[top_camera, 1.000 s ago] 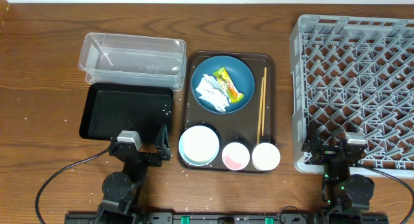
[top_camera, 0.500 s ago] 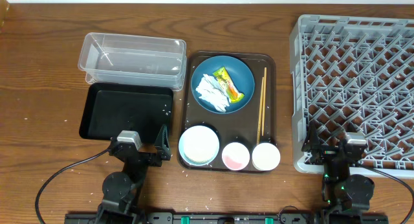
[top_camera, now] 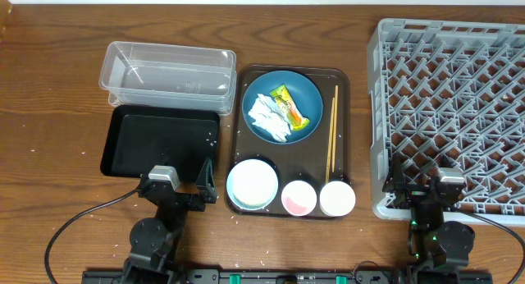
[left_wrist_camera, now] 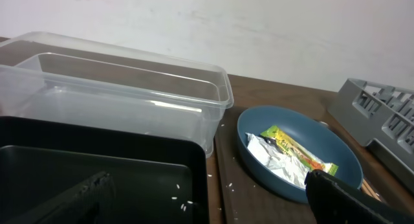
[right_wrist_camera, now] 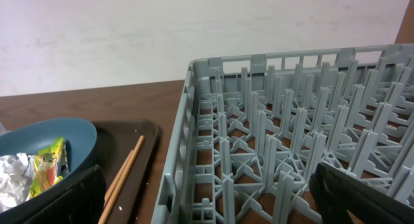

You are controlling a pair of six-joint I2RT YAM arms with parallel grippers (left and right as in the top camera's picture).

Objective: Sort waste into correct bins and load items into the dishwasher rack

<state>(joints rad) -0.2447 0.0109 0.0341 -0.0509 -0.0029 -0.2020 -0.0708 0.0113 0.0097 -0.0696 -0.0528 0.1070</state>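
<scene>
On a wooden worktop (top_camera: 49,87) between two parked arms, the sorting job looks not yet begun. At far left the clear tub (top_camera: 168,71) stands empty, with the black tray (top_camera: 156,140) touching its near side and holding only a few loose rice grains (left_wrist_camera: 184,201). The left fingers (left_wrist_camera: 349,198) hang spread over the black tray's near edge, holding nothing. In the middle, a brown serving tray (top_camera: 344,95) carries everything to be handled: the blue dish (top_camera: 308,91) with crumpled foil (top_camera: 267,116) and a snack wrapper (top_camera: 289,105) lying in it, chopsticks (top_camera: 332,132) just beside the dish, and along the near edge a white bowl (top_camera: 253,185), a pink cup (top_camera: 299,198) and a white cup (top_camera: 337,198). At right the grey dishwasher rack (top_camera: 451,103) is bare, the right fingers (right_wrist_camera: 362,191) spread and empty at its near wall. All waste and every item are left to move; the dish likely cannot be racked until its litter is lifted, and the row of bowl and cups stands between both arms and the dish.
</scene>
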